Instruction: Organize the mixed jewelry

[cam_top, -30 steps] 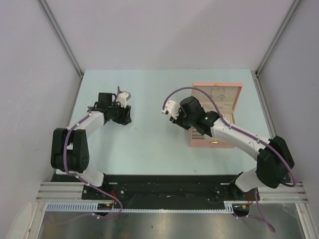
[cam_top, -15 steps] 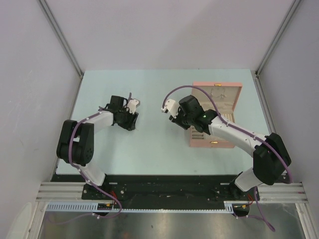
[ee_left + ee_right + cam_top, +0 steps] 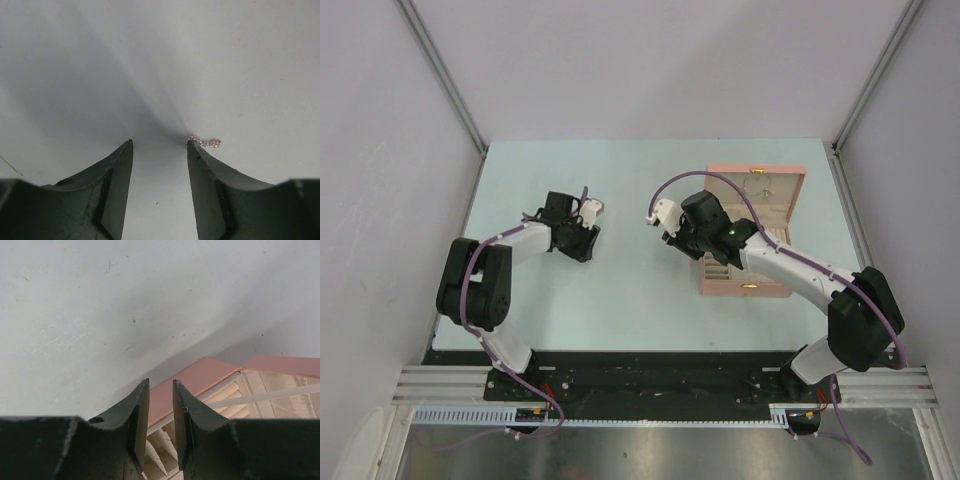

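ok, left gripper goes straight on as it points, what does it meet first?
Probably bare table: the left gripper stands open over plain surface. The tiny chain piece lies by one fingertip, outside the gap, so that finger might clip it. Depth unclear.

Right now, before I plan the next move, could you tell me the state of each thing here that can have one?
left pincer: open, nothing between its jaws.
right pincer: open only narrowly, empty.
pink box: open, lid laid back.
small chain piece: lying loose on the table at one left fingertip, not gripped.
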Tool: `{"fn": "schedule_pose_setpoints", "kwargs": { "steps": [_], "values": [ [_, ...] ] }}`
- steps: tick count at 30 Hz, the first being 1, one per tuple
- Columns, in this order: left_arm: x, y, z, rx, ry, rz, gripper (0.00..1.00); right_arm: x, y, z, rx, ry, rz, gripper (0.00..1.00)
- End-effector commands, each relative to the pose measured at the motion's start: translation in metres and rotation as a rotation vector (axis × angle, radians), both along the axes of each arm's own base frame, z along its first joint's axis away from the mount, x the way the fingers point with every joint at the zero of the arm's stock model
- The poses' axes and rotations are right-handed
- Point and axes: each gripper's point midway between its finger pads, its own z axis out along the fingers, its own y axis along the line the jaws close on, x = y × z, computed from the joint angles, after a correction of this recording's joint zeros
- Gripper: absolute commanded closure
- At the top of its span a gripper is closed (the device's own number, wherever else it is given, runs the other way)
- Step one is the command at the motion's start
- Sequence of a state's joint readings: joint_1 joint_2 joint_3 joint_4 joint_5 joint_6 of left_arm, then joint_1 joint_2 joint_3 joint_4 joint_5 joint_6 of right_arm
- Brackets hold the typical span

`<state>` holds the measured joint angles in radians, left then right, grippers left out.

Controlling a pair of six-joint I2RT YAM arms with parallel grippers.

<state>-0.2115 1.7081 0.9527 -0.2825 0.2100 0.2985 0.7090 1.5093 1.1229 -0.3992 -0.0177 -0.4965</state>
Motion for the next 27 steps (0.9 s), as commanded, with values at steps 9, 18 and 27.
{"fn": "schedule_pose_setpoints", "kwargs": {
  "steps": [9,18,27],
  "values": [
    [0.001,-0.018,0.001,0.013,-0.021,-0.06,0.47,0.004,0.003,0.017,0.037,-0.013,-0.014,0.71],
    [-0.004,-0.035,0.002,-0.012,-0.011,-0.075,0.48,0.005,0.002,0.016,0.029,-0.012,-0.017,0.72],
    [-0.007,-0.057,0.003,-0.057,0.023,-0.084,0.48,0.008,-0.001,0.012,0.025,-0.005,-0.023,0.72]
  ]
}}
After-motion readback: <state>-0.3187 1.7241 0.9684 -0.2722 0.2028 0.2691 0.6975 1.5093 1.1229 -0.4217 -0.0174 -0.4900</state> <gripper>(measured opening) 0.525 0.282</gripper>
